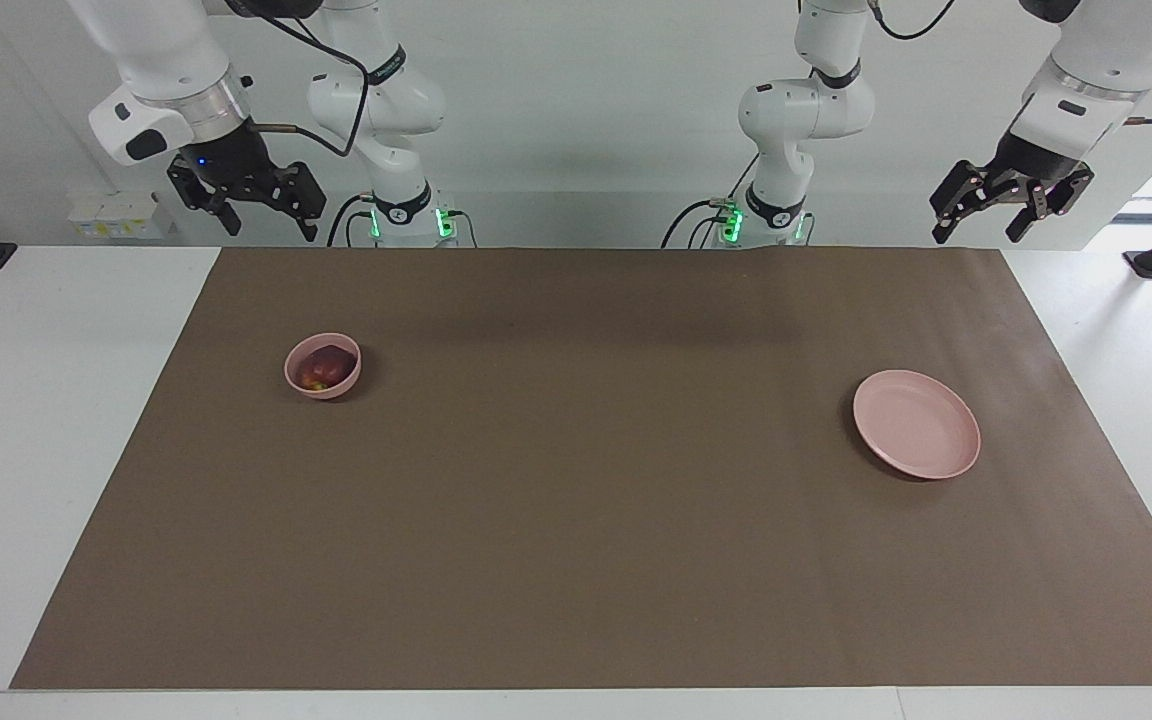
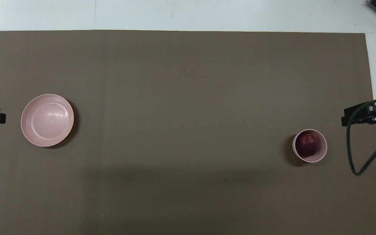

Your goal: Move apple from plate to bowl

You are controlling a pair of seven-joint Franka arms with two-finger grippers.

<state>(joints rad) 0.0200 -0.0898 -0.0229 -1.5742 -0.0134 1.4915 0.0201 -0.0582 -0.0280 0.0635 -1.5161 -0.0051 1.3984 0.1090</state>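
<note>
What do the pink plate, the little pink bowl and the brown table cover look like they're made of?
The plate looks like matte molded plastic: even pale pink, soft sheen, faint rings. The bowl holding the apple shows the same dull pink, likely the same material. The brown cover seems to be paper or thin card: flat, no gloss, straight cut edges.

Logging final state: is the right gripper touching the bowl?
Apart. The facing view shows the right gripper raised well above the table, empty, with the bowl holding the apple on the mat.
</note>
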